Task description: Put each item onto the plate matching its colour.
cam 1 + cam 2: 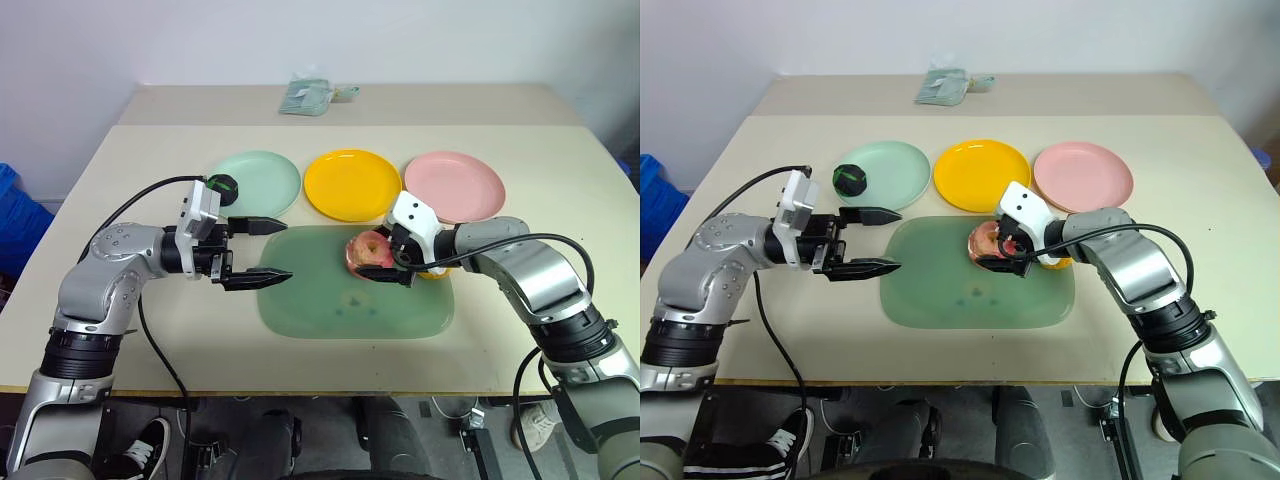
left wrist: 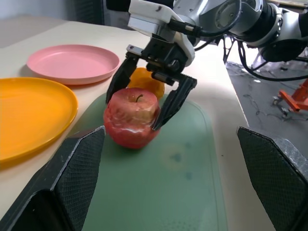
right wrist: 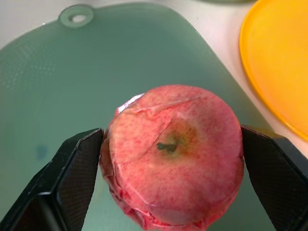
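Beige table [image 1: 120, 160] setup: right gripper [image 2: 147, 98] is spread wide around the apple [image 3: 173, 156] on the green mat [image 1: 330, 310], not squeezing it. Left gripper [image 1: 262, 250] hangs open just beside the mat.

wall [image 1: 320, 40]: white | table [image 1: 560, 150]: beige | floor [image 2: 269, 101]: grey | bin [image 1: 15, 215]: blue

Three plates [image 1: 352, 184], five other items [image 1: 372, 252] (one mat [image 1: 330, 310]).

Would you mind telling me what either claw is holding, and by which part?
Nothing is held yet: the right claw straddles the apple's sides, open; the left claw is empty.
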Controlling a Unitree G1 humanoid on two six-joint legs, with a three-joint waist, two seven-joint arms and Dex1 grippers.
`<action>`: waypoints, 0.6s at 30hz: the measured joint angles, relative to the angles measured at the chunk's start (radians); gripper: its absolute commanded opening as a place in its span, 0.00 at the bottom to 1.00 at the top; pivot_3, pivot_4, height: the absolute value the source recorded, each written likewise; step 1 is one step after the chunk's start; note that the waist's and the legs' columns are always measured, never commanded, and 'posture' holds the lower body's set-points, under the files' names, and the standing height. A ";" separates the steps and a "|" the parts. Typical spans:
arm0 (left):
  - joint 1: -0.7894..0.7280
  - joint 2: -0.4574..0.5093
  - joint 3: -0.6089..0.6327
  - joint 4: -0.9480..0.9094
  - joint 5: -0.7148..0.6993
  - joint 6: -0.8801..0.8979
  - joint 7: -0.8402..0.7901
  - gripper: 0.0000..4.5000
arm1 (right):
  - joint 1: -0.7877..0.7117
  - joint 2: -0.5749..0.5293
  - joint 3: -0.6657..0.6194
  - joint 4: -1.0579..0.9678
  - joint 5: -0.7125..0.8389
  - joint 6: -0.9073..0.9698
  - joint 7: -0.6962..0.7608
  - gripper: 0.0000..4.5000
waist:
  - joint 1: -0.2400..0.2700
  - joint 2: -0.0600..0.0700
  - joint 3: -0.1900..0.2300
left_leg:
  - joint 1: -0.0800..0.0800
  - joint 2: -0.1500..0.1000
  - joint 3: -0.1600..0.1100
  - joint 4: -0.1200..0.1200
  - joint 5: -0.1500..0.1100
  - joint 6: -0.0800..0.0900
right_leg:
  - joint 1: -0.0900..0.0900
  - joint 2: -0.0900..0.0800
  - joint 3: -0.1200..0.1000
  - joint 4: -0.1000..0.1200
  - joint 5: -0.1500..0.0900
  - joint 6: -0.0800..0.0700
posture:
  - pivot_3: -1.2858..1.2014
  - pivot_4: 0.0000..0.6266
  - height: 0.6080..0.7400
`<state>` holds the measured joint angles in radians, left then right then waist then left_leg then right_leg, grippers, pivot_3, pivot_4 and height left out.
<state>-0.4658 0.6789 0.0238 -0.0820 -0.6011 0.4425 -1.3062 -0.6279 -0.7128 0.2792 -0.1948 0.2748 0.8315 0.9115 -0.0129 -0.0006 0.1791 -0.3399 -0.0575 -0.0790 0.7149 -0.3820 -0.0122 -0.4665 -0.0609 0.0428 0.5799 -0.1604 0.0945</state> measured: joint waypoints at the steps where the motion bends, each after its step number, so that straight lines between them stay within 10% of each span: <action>1: 0.000 -0.003 0.000 0.001 0.001 -0.001 0.000 0.99 | 0.000 -0.008 0.005 -0.002 -0.002 -0.004 0.005 1.00 | 0.000 0.000 0.000 | 0.000 0.000 0.000 0.000 0.000 0.000 | 0.000 0.000 0.000 0.000 0.000 0.000 | 0.52 0.24 1.00; 7: 0.000 -0.016 -0.002 0.001 0.002 -0.018 0.002 0.99 | 0.001 -0.014 0.013 -0.009 -0.025 -0.014 0.017 1.00 | 0.000 0.000 0.000 | 0.000 0.000 0.000 0.000 0.000 0.000 | 0.000 0.000 0.000 0.000 0.000 0.000 | 0.52 0.24 1.00; 12: -0.003 -0.015 -0.002 0.001 0.003 -0.018 0.007 1.00 | 0.002 -0.016 0.020 -0.018 -0.037 -0.020 0.022 0.71 | 0.000 0.000 0.000 | 0.001 0.000 0.000 0.000 0.000 0.000 | 0.001 0.000 0.000 0.000 0.000 0.000 | 0.52 0.24 1.00; 18: -0.010 -0.016 -0.002 0.001 0.001 -0.015 0.022 1.00 | -0.001 -0.005 0.005 -0.013 -0.027 -0.019 0.017 0.71 | 0.000 0.000 0.000 | 0.001 0.000 0.000 0.000 0.000 0.000 | 0.001 0.000 0.000 0.000 0.000 0.000 | 0.52 0.24 1.00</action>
<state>-0.4754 0.6634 0.0218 -0.0807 -0.6002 0.4277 -1.2843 -0.6285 -0.7180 0.2846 -0.2079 0.2477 0.8122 0.9290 -0.0133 -0.0008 0.1790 -0.3393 -0.0575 -0.0791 0.7148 -0.3819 -0.0123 -0.4660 -0.0609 0.0428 0.5799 -0.1604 0.0945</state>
